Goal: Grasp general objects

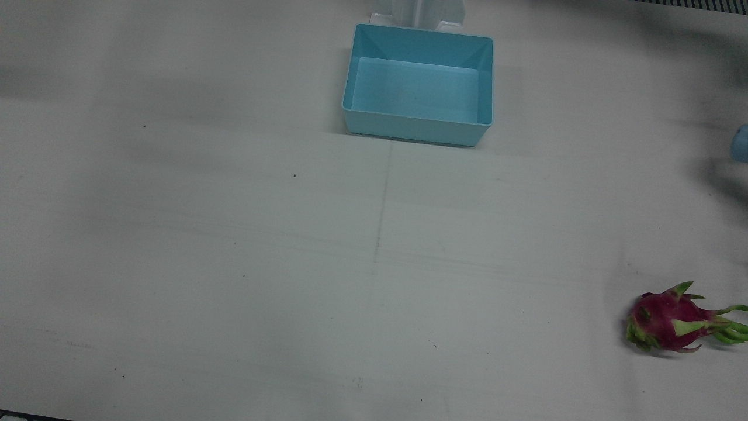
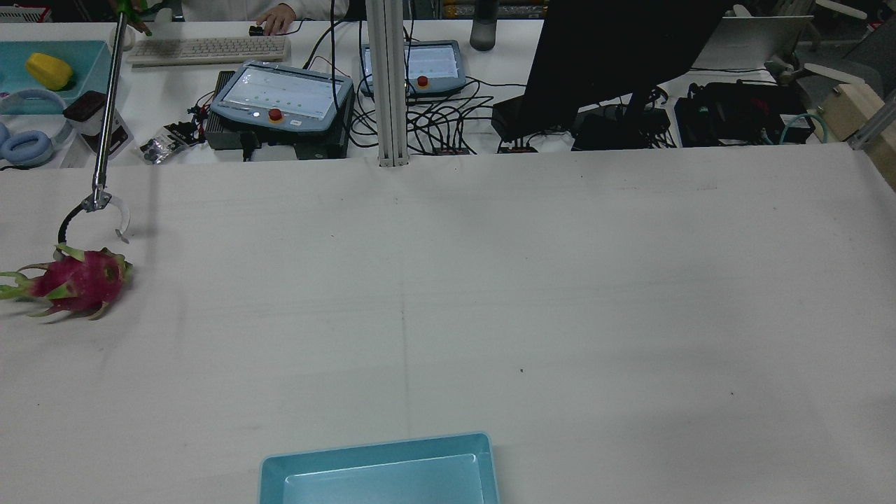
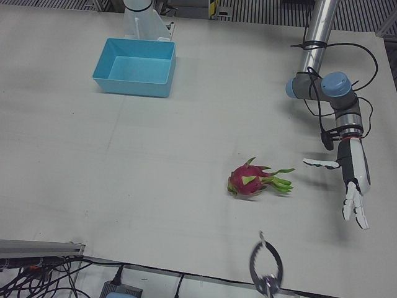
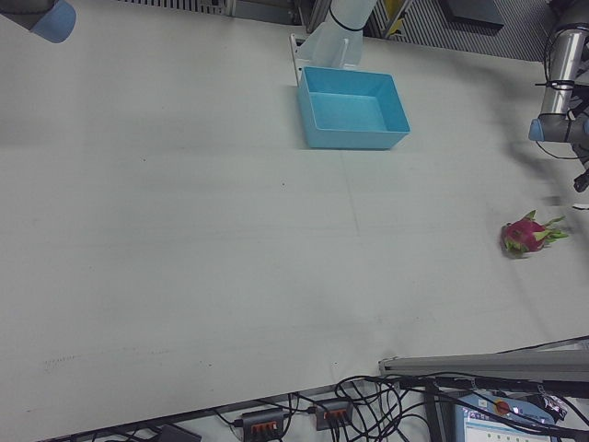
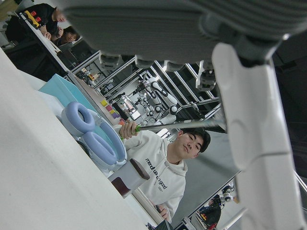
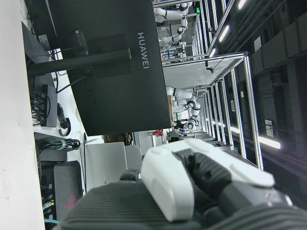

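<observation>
Dragon fruit (image 3: 250,182) lies on its side on the white table (image 1: 234,263), out toward the robot's left edge and nearer the operators' side than the robot's. Its green leafy tips point away from the table's middle. In the rear view the fruit (image 2: 73,283) sits at the far left, and the claw of a long metal grabber stick (image 2: 98,210) hangs just beyond it, jaws spread, close to the fruit; whether it touches cannot be told. A person (image 5: 163,167) in a white hoodie holds the stick's other end.

The left hand (image 3: 353,180) hovers above the table to the outside of the fruit, well clear of it, its white fingers (image 3: 356,208) stretched out and apart, holding nothing. The right hand (image 6: 192,182) shows only in its own camera, as a white shell and dark padding close to the lens; whether it is spread or closed cannot be told.

A blue bin (image 1: 418,85) stands empty at the robot's edge of the table, near the middle, well apart from the fruit.
</observation>
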### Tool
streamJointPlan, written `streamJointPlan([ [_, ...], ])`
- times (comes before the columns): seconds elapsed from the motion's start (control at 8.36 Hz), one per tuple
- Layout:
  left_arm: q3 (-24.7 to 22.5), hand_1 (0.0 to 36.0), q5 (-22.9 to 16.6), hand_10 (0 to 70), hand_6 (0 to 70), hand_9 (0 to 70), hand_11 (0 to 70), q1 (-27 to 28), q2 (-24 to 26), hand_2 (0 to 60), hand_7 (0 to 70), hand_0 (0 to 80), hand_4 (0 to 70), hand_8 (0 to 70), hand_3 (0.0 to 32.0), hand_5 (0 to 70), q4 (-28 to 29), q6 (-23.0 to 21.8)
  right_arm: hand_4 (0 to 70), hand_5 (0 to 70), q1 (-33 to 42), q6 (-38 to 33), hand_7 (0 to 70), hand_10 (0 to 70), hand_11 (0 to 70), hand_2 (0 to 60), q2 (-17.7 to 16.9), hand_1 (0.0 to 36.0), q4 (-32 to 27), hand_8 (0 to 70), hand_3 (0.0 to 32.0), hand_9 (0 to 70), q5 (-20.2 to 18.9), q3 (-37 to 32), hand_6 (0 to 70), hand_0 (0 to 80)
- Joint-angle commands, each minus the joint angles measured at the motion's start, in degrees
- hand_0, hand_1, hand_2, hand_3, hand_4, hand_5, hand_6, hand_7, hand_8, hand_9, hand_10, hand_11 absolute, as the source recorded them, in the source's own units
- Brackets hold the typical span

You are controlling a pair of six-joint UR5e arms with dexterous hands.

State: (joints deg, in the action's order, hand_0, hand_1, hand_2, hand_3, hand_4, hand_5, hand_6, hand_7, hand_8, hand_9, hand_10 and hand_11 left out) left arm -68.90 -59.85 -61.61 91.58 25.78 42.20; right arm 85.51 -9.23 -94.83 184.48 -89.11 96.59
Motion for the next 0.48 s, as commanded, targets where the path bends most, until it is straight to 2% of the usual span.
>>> streamJointPlan([
  [0.0, -0.01, 16.2, 0.0, 2.0, 0.0, 0.0, 5.0, 0.0, 0.01, 3.0, 0.0, 49.7, 3.1, 0.0, 13.6, 0.0, 0.15, 0.08, 0.0, 0.0, 0.01, 0.0, 0.0, 0.0, 0.0, 0.0, 0.0, 0.0, 0.0, 0.0, 0.0, 0.0, -0.02, 0.0, 0.0, 0.0],
  [0.36, -0.01, 16.1, 0.0, 2.0, 0.0, 0.0, 4.9, 0.0, 0.01, 3.0, 0.0, 49.4, 3.3, 0.0, 13.6, 0.0, 0.15, 0.08, 0.0, 0.0, -0.08, 0.0, 0.0, 0.0, 0.0, 0.0, 0.0, 0.0, 0.0, 0.0, 0.0, 0.0, 0.07, 0.0, 0.0, 0.0],
])
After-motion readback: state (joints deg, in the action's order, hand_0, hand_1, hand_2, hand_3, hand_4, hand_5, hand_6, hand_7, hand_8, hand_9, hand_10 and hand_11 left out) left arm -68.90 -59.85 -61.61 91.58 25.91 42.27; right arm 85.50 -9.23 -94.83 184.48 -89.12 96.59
